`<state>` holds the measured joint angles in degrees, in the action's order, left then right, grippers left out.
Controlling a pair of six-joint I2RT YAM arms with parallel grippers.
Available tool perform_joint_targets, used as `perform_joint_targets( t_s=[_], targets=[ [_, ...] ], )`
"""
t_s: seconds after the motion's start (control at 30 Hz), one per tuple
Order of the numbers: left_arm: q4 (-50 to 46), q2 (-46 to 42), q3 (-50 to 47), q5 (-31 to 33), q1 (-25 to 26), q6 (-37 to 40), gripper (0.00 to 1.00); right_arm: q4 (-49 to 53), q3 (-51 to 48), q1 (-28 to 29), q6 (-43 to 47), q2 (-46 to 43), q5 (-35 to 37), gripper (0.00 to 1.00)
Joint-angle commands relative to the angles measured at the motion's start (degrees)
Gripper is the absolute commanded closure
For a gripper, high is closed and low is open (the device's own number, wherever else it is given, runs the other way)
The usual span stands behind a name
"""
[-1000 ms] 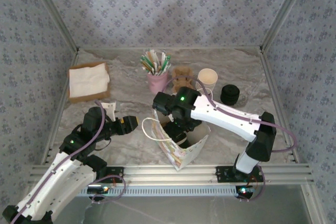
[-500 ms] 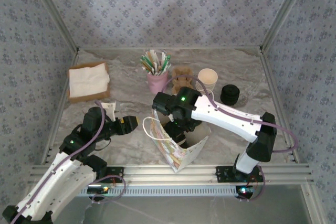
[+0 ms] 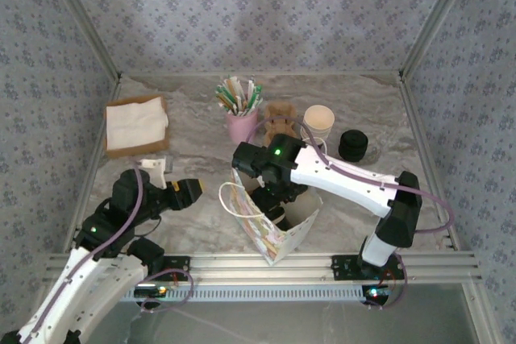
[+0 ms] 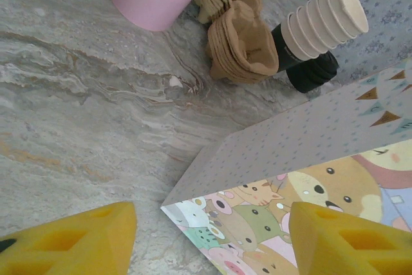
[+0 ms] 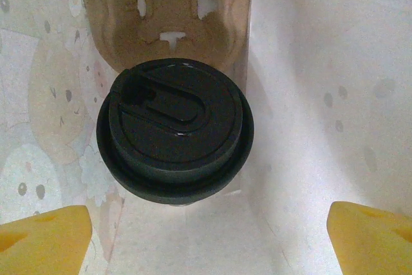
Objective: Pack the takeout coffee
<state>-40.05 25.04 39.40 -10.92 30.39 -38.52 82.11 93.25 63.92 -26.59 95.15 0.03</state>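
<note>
From overhead, I see my right arm [image 3: 330, 173] angled down into the mouth of the one cartoon-print bag [image 3: 278, 235], which stands open near the front of the counter [image 3: 193, 159]. My left end effector [image 3: 187, 191] hovers just beside the bag's white handle [image 3: 229, 201], not touching it. At the back are one pink holder [image 3: 240, 126], one pile of brown carriers [image 3: 280, 121], one stack of lidless cups [image 3: 318, 119], one pile of black lids [image 3: 352, 145] and one napkin tray [image 3: 135, 125].

On the left wrist camera, that end effector is released, its two yellow pads [image 4: 71, 243] spread wide with the bag's printed wall ahead of them. Nothing is gripped.

On the right wrist camera, the one takeout coffee [image 5: 175, 130] sits deep inside the bag, black lid up, next to a single carrier [image 5: 170, 11]. I cannot tell whether the cup is seated in it. The right end effector [image 5: 206, 246] is released, both pads well clear of the lid.

My worry is the way out. The bag is light and nothing steadies it, so a pad catching its wall or handle could drag it over and tip the coffee. Clipping the lid could pop it loose.
</note>
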Motion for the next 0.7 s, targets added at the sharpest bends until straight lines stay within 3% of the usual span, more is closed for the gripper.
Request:
perform_joint_targets(
  t_s=[0.0,0.33,0.67],
  targets=[
    [-4.27,-1.55,4.02,1.2,0.32,1.28,0.38,0.65,1.23,0.5,-0.93,0.85,0.1,0.04],
    [-8.35,-5.46,11.41,-3.13,0.28,-1.12,0.35,0.29,1.05,0.59,-0.84,1.0,-0.04,0.04],
    [4.68,-3.58,12.49,-18.23,0.33,-10.08,0.26,0.55,1.19,0.68,-0.9,1.33,-0.09,0.04]
  ],
)
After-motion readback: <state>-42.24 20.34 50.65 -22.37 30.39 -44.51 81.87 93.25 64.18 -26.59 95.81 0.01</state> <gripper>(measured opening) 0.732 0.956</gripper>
